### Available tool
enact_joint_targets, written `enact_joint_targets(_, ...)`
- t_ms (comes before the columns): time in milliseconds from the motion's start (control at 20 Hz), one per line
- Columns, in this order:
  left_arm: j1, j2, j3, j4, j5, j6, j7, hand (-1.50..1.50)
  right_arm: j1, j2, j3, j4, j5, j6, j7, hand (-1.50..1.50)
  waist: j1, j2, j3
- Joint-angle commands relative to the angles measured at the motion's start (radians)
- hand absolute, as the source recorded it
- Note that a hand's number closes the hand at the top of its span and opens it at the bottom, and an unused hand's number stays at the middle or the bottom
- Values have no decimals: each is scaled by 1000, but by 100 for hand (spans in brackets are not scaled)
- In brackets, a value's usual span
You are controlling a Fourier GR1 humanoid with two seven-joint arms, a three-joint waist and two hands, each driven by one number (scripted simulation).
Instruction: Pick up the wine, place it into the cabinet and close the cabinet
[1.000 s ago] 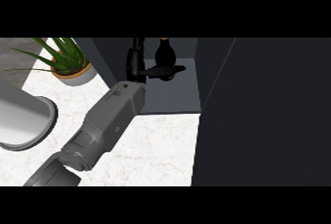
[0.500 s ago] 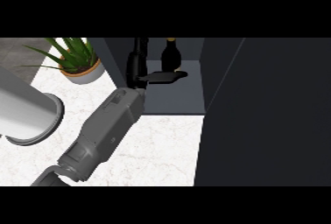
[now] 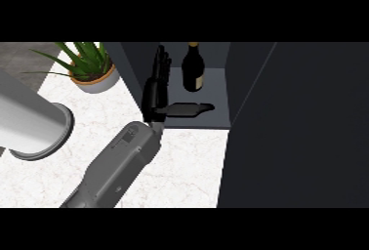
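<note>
The dark wine bottle (image 3: 192,66) stands upright at the back of the open cabinet's shelf (image 3: 209,121). My left hand (image 3: 155,93) reaches into the cabinet just left of the bottle. Its fingers (image 3: 161,63) are straight and point toward the back, a small gap away from the bottle. The thumb (image 3: 189,108) sticks out to the right across the shelf in front of the bottle. The hand holds nothing. Its grey forearm (image 3: 119,163) comes in from the lower left. My right hand does not show.
The cabinet's dark door (image 3: 302,122) stands open and fills the right side. A potted green plant (image 3: 92,73) sits on the marble counter (image 3: 184,166) left of the cabinet. A large grey cylinder (image 3: 29,124) stands at the far left.
The hand's fingers have straightened and come off the bottle, which now stands alone on the shelf. The whole view has shifted, with the plant and cabinet now further right.
</note>
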Motion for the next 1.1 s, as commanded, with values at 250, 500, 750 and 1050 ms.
enact_joint_targets(250,325,64,-124,-442,-42,70,75,-150,-17,-22,-13,-207,-53,-33,123,-150,0,4,0)
enact_joint_targets(500,454,91,-222,-653,-101,145,126,-150,12,-35,3,-221,-42,-41,137,-150,-13,7,0)
enact_joint_targets(750,637,134,-281,-813,-148,151,64,-150,-17,-72,45,-161,-16,3,139,150,-10,8,0)
enact_joint_targets(1050,765,236,-289,-930,-164,158,58,-150,15,-176,204,-145,-81,153,165,150,-6,5,0)
